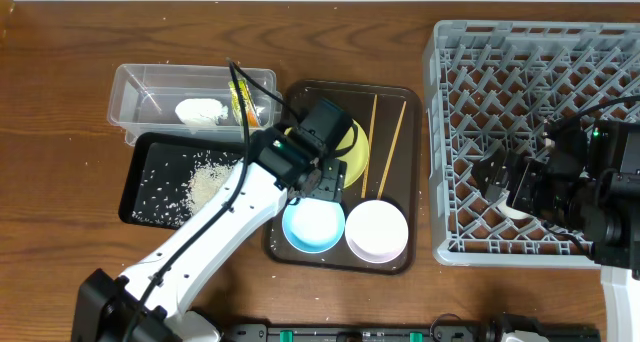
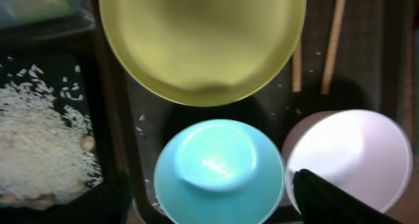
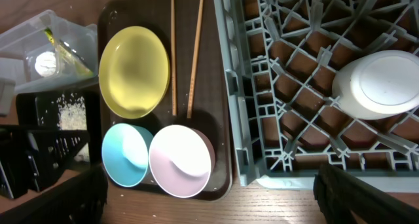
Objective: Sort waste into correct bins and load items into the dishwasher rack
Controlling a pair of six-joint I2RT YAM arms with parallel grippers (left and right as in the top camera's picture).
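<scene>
The brown serving tray point(image 1: 290, 244) holds the yellow plate point(image 1: 352, 152), two chopsticks point(image 1: 390, 137), the light blue bowl point(image 1: 313, 227) and the white-pink bowl point(image 1: 377, 230). My left gripper point(image 1: 325, 182) is open just above the blue bowl point(image 2: 219, 171), with the plate point(image 2: 203, 40) beyond it. The clear tub point(image 1: 150, 82) holds the tissue wad point(image 1: 200, 110) and the wrapper point(image 1: 243, 107). Rice point(image 1: 205, 182) lies in the black tray point(image 1: 140, 207). My right gripper point(image 1: 510, 182) is open and empty over the rack point(image 1: 530, 62). Its view shows the bowls point(image 3: 180, 160) and the plate point(image 3: 134, 70).
A white upturned bowl point(image 3: 383, 83) sits in the rack's near part, by my right gripper. Loose rice grains lie on the serving tray point(image 2: 141, 122). Bare wood table runs along the front edge point(image 3: 275, 201).
</scene>
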